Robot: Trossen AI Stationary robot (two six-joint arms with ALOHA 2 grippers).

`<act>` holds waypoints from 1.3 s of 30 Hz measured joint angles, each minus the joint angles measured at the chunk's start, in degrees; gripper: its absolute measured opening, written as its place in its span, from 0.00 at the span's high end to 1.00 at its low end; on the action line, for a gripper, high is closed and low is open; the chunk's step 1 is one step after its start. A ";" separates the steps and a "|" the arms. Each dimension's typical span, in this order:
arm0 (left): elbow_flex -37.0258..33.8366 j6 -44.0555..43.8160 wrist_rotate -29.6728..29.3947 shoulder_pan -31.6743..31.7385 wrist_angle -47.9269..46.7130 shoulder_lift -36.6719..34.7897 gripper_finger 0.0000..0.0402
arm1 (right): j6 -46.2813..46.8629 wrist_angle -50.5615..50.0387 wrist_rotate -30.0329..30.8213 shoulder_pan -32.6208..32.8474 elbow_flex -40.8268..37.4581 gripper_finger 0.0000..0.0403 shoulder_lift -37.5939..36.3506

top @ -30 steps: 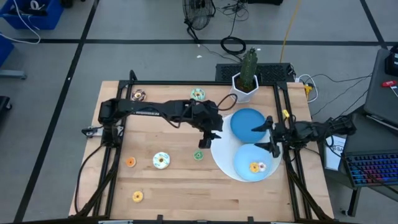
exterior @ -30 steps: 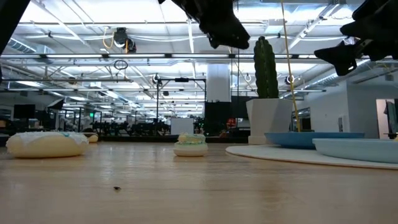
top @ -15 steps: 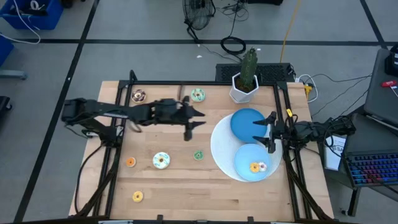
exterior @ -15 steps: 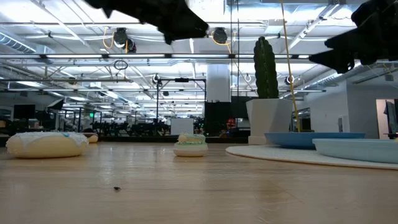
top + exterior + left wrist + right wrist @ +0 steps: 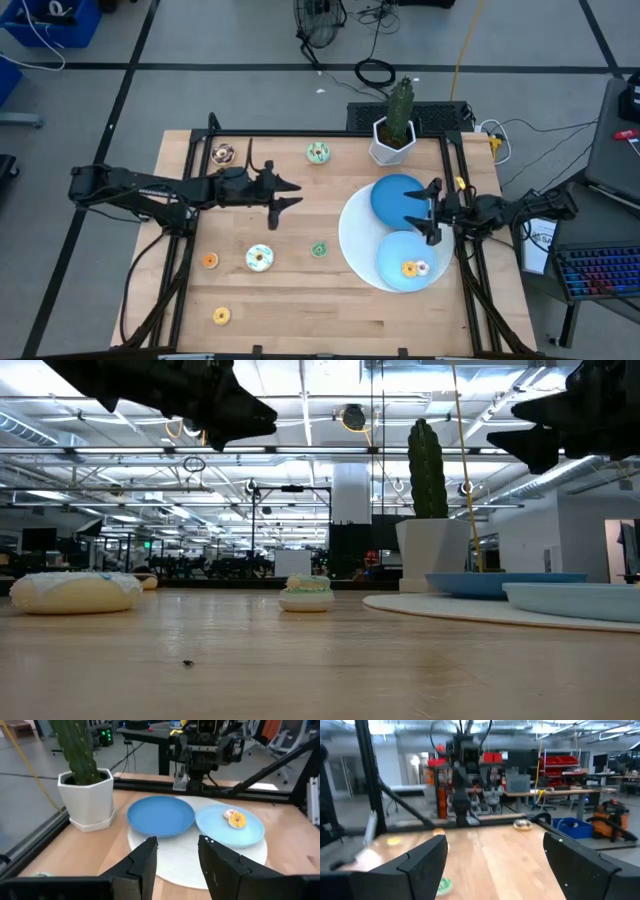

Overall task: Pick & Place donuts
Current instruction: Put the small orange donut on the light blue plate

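Both arms are cut off at the low view's top edge. The left hand (image 5: 283,195) hovers empty, fingers narrowly apart; the right hand (image 5: 430,212), spread wide, hangs over two blue plates (image 5: 398,197). Six donuts (image 5: 259,258) dot the wooden bench (image 5: 300,300), two more lie on the nearer plate, and a workshop shows behind.

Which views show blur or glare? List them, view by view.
Right wrist view: blurred throughout, the pale wooden table soft. Low view: bright ceiling lights leave both arms as dark silhouettes. Left wrist view: sharp on the round blue plates. High view: evenly lit, clear.

Left gripper (image 5: 284,194) pulling back across the desk (image 5: 300,300) away from the plates, jaws part open and empty, right gripper (image 5: 431,212) edging slightly leftward
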 joint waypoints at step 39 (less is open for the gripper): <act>5.74 -85.62 11.44 -28.07 -74.29 0.61 0.64 | -1.04 -0.63 -0.06 -0.04 -0.26 0.22 0.17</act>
